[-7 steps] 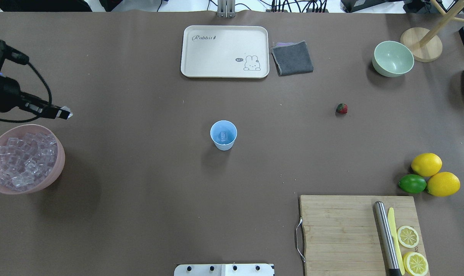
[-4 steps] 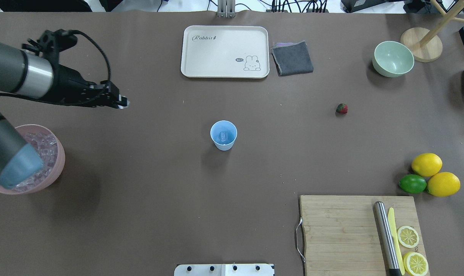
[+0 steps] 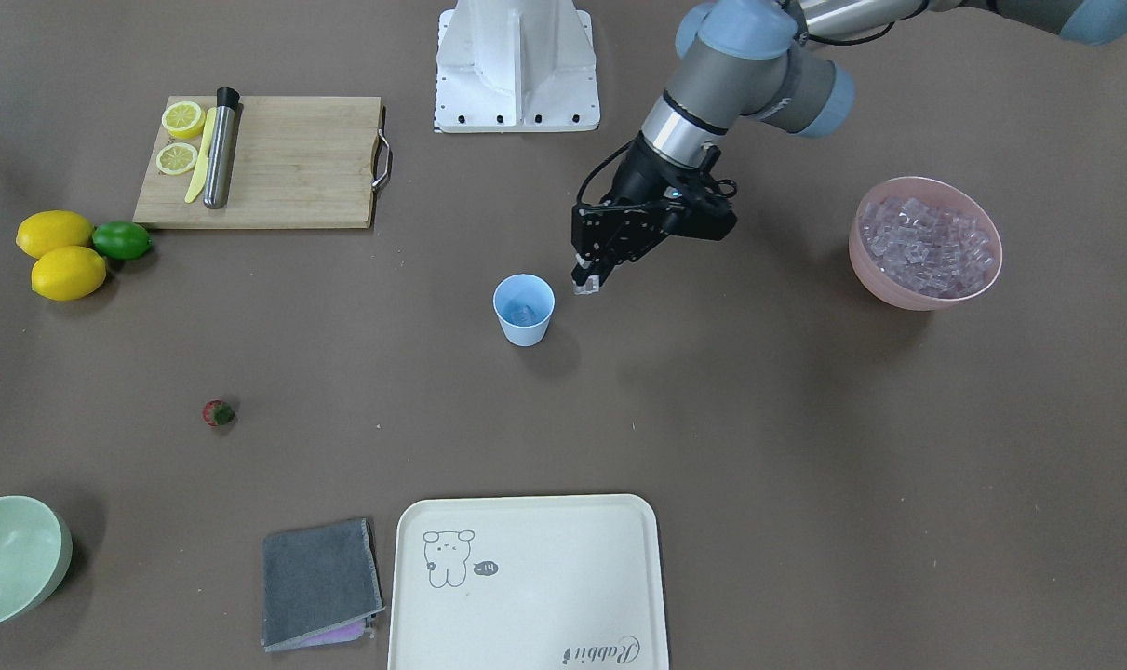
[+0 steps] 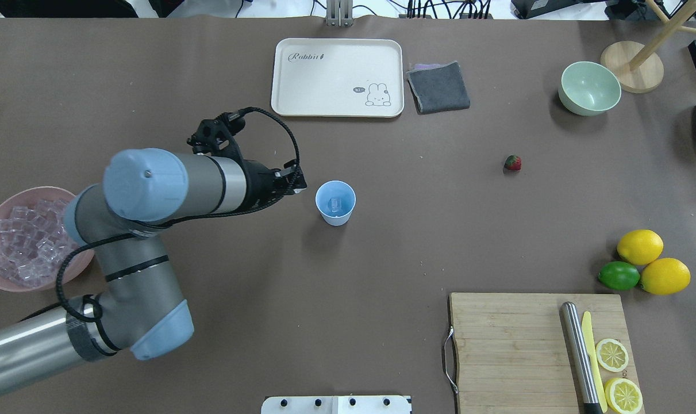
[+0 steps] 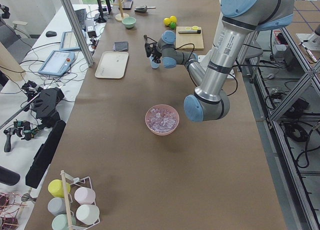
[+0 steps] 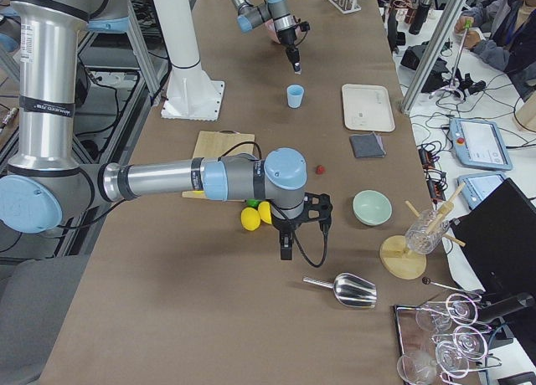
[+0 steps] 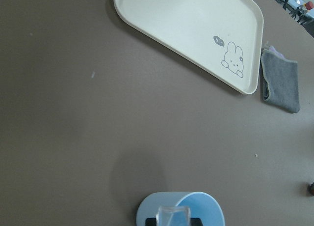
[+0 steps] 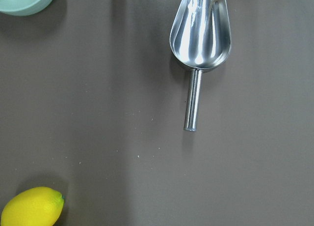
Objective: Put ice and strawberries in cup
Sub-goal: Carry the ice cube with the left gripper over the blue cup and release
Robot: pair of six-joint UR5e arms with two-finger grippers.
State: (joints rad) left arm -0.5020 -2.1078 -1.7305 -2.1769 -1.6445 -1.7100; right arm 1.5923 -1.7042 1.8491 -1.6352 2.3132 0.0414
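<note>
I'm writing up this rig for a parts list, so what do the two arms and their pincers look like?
The left arm and right arm are grey tubes with pale blue joint caps and silver bands. The left pincer and right pincer are black, each with a looping black cable.

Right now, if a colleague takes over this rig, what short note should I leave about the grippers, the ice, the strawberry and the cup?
Left gripper: shut on one ice cube, just beside the cup, not over its opening yet.
Right gripper: above the table near the lemons; open.
Done: one cube lies in the cup.
Left to do: drop the held cube in, then the strawberry, which lies on the table untouched. Spare ice is in the pink bowl.
</note>
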